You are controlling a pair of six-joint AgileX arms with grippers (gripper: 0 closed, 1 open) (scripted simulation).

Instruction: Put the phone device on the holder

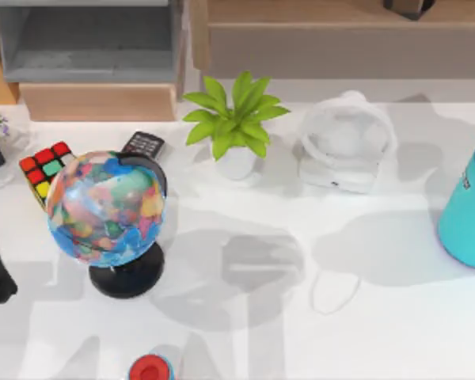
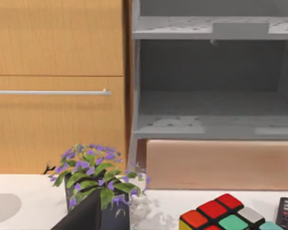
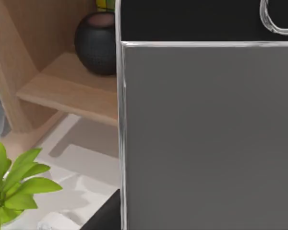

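The phone device (image 3: 206, 134) looms right before the right wrist camera, grey screen and silver edge upright, round button at its black bezel. Whether the right hand grips it, I cannot tell. Across the white tabletop (image 1: 364, 317) stand the globe (image 1: 107, 210), green plant (image 1: 233, 119) and white holder (image 1: 344, 150).

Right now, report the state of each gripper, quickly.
Left gripper: cannot be told; parked by the table's left edge.
Right gripper: closed on the phone, held up off the table.
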